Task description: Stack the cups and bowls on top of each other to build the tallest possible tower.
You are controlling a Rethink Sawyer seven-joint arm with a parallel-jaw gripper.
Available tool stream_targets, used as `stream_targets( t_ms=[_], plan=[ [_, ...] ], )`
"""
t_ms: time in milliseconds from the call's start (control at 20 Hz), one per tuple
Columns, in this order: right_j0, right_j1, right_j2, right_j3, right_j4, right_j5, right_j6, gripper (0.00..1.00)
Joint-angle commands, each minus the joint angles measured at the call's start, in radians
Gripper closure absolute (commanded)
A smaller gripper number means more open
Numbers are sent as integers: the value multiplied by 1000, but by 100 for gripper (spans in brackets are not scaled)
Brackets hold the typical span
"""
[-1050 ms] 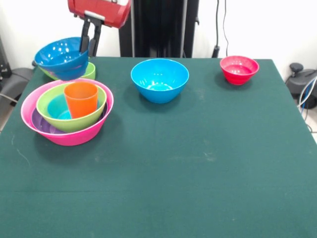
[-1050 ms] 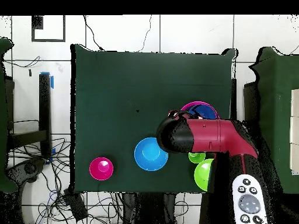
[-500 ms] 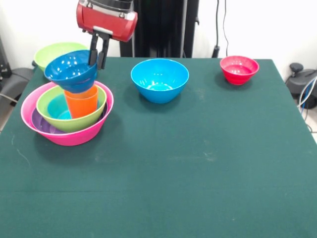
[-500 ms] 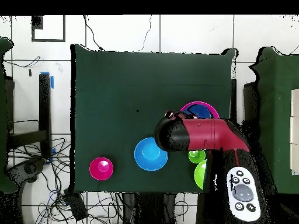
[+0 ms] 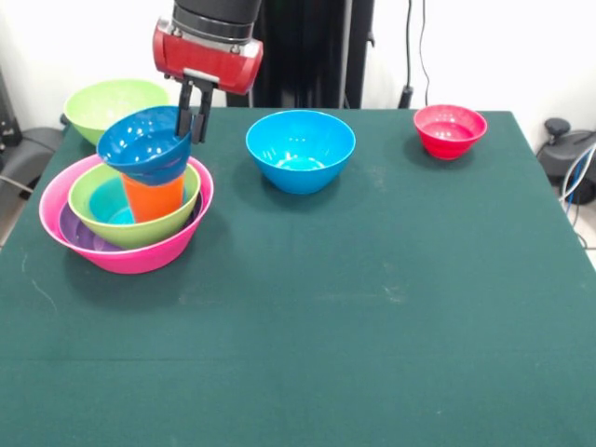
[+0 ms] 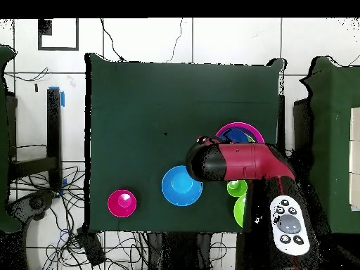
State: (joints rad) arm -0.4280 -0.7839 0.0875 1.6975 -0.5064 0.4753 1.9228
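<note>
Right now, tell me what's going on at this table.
The robot's hand is shut on the rim of a dark blue bowl, holding it tilted over the orange cup. That cup stands in a nested stack: a lime green bowl inside a purple bowl inside the big pink bowl. A light blue bowl, a small red bowl and another lime green bowl sit apart on the table.

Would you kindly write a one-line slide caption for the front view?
Gripper holds a dark blue bowl by its rim over the orange cup in the nested tower.
</note>
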Motion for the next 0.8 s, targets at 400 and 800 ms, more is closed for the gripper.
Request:
stream_targets(
  t_ms=[400, 800],
  plan=[
    [4, 65, 47, 42, -101, -78, -47, 100],
    [14, 55, 21, 45, -144, -97, -30, 100]
  ],
)
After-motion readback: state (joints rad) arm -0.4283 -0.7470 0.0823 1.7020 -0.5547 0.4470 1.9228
